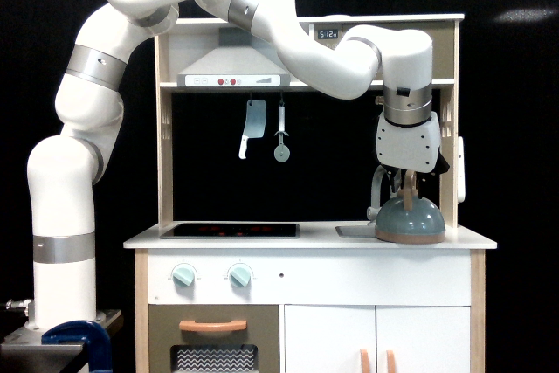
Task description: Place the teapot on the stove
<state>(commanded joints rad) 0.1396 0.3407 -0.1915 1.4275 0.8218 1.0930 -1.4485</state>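
The grey-blue teapot (409,221) with a tan base rim stands on the white counter at the exterior view's right, beside the sink. Its tan handle (408,186) rises upright between the dark fingers of my gripper (408,184), which hangs tilted above the pot. The fingers stand apart on either side of the handle, and the gripper is closing on it; I cannot tell whether they touch it. The black stove (229,230) lies flat on the counter's left half, well apart from the teapot, with nothing on it.
A grey sink (354,231) and curved faucet (376,188) sit just left of the teapot. A toy cleaver (253,126) and a utensil (282,134) hang under the range hood (229,72). A shelf (306,86) and side posts (448,128) close in the space overhead.
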